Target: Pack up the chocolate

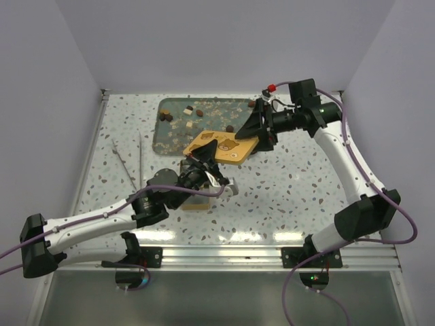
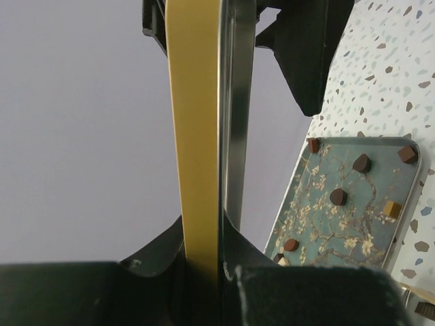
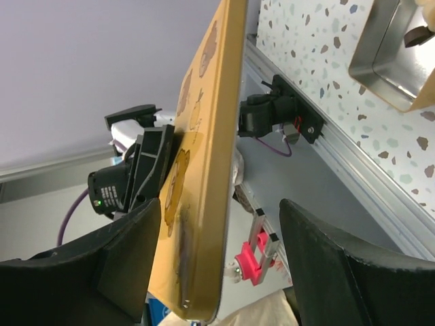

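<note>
The gold tin lid (image 1: 230, 147) hangs above the table between both grippers. My left gripper (image 1: 206, 151) is shut on its near-left edge; the left wrist view shows the lid's edge (image 2: 194, 136) pinched between the fingers (image 2: 149, 272). My right gripper (image 1: 261, 132) is open, its jaws wide around the lid's right end (image 3: 211, 136), with a gap on one side. Several chocolate pieces, dark (image 1: 231, 128) and cream-white (image 1: 188, 110), lie on the floral tray (image 1: 170, 140). Dark pieces (image 2: 361, 163) also show in the left wrist view. The open tin base (image 3: 391, 58) lies on the table, mostly hidden under my left arm.
Two thin pale sticks (image 1: 126, 164) lie on the table left of the tray. Pale blossoms are printed over the tray (image 2: 319, 224). A metal rail (image 1: 224, 255) runs along the near table edge. Walls close in the back and sides.
</note>
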### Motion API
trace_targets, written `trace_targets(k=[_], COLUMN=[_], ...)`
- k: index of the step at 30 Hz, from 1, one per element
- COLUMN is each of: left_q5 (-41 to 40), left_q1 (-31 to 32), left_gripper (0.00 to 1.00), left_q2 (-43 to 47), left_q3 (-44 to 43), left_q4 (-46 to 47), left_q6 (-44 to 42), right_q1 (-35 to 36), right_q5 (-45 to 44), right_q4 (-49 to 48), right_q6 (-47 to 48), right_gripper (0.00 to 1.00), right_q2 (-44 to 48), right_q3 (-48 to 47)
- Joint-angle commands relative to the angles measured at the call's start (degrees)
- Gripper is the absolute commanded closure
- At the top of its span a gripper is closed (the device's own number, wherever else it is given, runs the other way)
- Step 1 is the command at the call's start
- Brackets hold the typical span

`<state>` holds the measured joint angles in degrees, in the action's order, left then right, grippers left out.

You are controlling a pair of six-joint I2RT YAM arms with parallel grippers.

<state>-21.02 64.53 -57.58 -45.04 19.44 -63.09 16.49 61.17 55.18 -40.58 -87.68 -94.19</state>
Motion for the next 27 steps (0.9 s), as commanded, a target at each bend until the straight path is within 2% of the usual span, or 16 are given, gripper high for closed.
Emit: trace_targets(k=[1,11,17,19,20,23,24,27], left_q5=[1.2,0.4,-0.8,-1.9,-2.4,-4.3,-4.6,-6.0], left_q1=[0.3,0.2,0.2,0.2,0.2,0.2,0.2,0.2], left_gripper=[0.96,0.92,0.84,0.79,0.71,0.65,0.60,0.50], left_q2=[-0.3,-1.0,-2.7,-3.6,-3.9,-4.7,-4.8,-4.6], left_q3=[1.5,6.6,8.0,8.5,8.6,8.6,8.7,9.2], left_q4=[7.9,13.1,16.7,18.3,18.6,18.4,17.8,17.4], left_q6=[-2.7,-7.1,-9.8,-10.5,-10.6,-9.4,-8.9,-6.7], right_q1=[1.0,3.0,3.6,3.8,3.7,3.7,3.7,3.7], right_q5=[3.5,5.8,6.2,6.3,6.4,6.3,6.2,5.9], right_q4=[-6.4,-14.2,-15.5,-15.9,-16.0,-17.0,-17.9,-25.6], right_q6=[-5.7,-12.8,-13.9,-14.1,-14.0,-14.3,-14.7,-19.7], right_gripper=[0.27,0.54,0.68,0.73,0.74,0.79,0.81,0.91], right_q2=[2.9,5.5,5.8,5.9,6.1,6.6,7.0,8.7], right_q3=[1.5,7.7,8.7,9.0,9.2,10.2,10.5,14.3])
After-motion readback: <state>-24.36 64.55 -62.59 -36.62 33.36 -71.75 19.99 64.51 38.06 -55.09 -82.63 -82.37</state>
